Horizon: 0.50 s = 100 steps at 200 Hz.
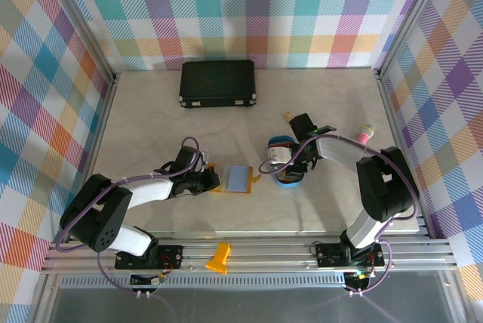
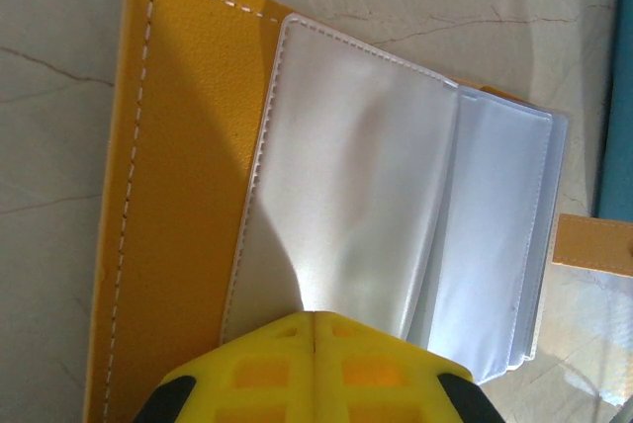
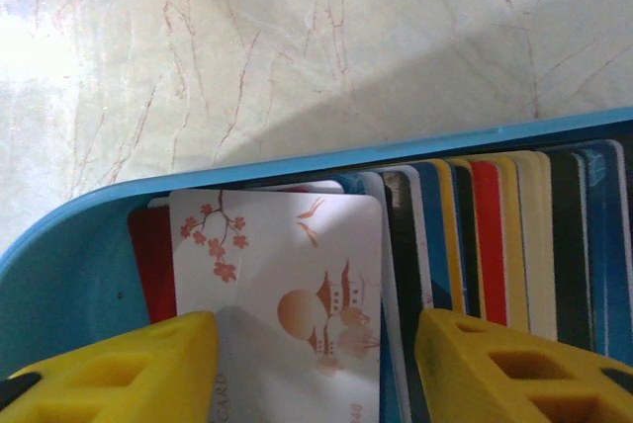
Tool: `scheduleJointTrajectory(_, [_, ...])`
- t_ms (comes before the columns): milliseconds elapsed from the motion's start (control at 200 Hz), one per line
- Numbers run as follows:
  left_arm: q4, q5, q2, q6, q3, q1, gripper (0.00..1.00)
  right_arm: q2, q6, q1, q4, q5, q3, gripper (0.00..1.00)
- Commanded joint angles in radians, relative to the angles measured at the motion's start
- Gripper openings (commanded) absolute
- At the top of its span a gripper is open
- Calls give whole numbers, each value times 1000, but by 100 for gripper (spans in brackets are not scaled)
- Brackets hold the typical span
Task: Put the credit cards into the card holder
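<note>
Squarely within right claw [image 3: 316,359], white card [image 3: 272,265]

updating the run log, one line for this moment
left gripper: shut, at open card holder | right gripper: open, straddling white card in blue tray

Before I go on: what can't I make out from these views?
Left wrist: glare washes out the card holder pockets; the left tool hides its near edge.
Right wrist: the bottom edge cuts off the white card and the right tool.
Top: the blue tray contents are too small, partly under the right arm.
</note>
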Motion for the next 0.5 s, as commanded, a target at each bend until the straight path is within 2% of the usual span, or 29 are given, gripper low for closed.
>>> scheduleJointTrajectory(0, [-13,3,12,0,-3,-5,0,39,9,4,13,-23,-20,51])
scheduleJointTrajectory(495, [-12,3,6,-1,-6,-5,0,-43,-9,4,44,7,-39,7])
